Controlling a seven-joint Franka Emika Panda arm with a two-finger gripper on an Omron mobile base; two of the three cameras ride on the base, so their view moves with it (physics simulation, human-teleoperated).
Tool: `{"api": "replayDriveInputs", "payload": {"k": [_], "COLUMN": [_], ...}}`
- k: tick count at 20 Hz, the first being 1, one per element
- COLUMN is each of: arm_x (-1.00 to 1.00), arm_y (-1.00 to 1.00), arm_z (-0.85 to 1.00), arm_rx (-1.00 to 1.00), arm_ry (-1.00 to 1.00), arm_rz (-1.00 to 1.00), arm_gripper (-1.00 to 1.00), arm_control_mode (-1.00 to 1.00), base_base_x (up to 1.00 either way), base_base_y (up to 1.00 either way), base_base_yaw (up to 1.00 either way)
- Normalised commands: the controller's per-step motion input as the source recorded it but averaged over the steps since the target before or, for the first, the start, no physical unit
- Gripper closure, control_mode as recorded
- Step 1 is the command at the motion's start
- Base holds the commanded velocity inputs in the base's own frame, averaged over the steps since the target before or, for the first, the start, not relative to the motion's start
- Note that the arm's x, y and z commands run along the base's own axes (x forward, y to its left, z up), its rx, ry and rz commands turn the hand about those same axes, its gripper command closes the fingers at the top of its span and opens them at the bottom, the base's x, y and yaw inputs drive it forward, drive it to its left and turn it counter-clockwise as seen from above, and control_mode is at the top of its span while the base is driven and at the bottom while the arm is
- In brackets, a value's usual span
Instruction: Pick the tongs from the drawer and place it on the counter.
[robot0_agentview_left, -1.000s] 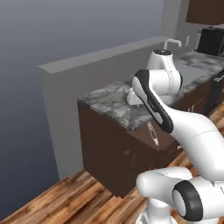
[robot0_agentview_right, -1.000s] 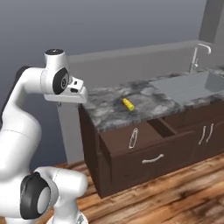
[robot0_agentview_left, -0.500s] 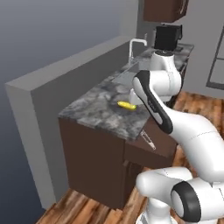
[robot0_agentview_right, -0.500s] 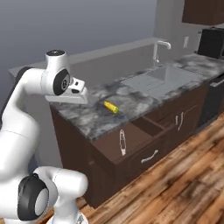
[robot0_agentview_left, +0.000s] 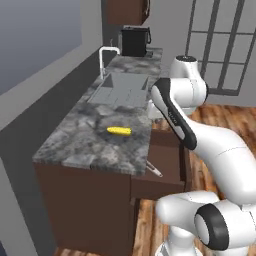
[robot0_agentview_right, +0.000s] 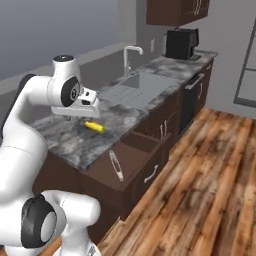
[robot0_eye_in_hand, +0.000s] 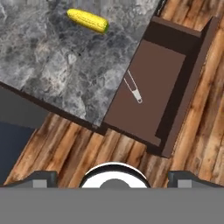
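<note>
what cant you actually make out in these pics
- Tongs, left base view: the counter edge hides all but one end.
- Tongs, hand view: too small to tell how far the arms are spread.
- Drawer, left base view: the robot's arm covers part of its floor.
- Gripper, right base view: too small to make out the fingertips.
</note>
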Motion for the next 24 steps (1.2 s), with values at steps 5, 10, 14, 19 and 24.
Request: {"api": "replayDriveInputs", "payload": {"k": [5,10,14,19,24], "arm_x": [0.00,0.37,0.70,0.52,0.03], "arm_y": [0.00,0.15,-0.01,-0.37,-0.54], "arm_z": [0.00,-0.30,-0.44,-0.61,-0.81], "arm_rx": [0.00,0.00,0.00,0.00,0.00], "arm_ry": [0.00,0.00,0.01,0.04,0.04], "arm_rz": [0.00,-0.42,-0.41,-0.19,0.02], "arm_gripper": [-1.00,-1.00,-1.00,-1.00,-1.00], "arm_control_mode": [1.00,-1.00,-1.00,-1.00,-1.00], "base_base_x": [0.39,0.08,0.00,0.00,0.00], "base_base_y": [0.36,0.07,0.00,0.00,0.00], "base_base_yaw": [-0.55,-0.11,0.00,0.00,0.00]}}
